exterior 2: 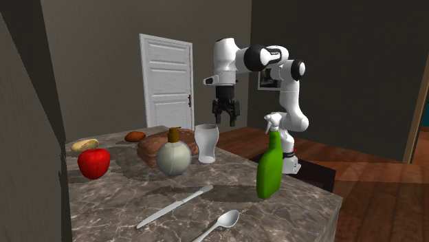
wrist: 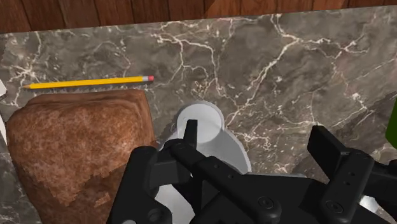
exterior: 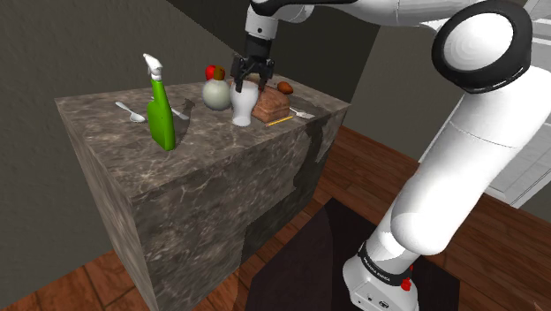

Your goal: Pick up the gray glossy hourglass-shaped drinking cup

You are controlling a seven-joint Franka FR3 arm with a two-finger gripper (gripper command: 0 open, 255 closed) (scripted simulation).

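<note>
The pale grey hourglass-shaped cup (exterior: 242,106) stands upright on the dark marble counter (exterior: 203,168), next to a brown bread loaf (exterior: 269,105). My black gripper (exterior: 251,85) hangs open just above the cup's rim. In the second exterior view the gripper (exterior 2: 225,123) sits slightly behind the cup (exterior 2: 206,143) and toward that view's right. From the wrist, the cup (wrist: 205,127) lies below, close to one fingertip (wrist: 191,135) rather than centred in the gripper (wrist: 257,149). Nothing is held.
Close to the cup are the bread loaf (exterior 2: 152,148), a round flask bottle (exterior 2: 173,157), a red apple (exterior 2: 93,163) and a yellow pencil (wrist: 89,82). A green spray bottle (exterior: 162,113), a knife (exterior 2: 175,205) and a spoon (exterior 2: 218,224) lie further along the counter.
</note>
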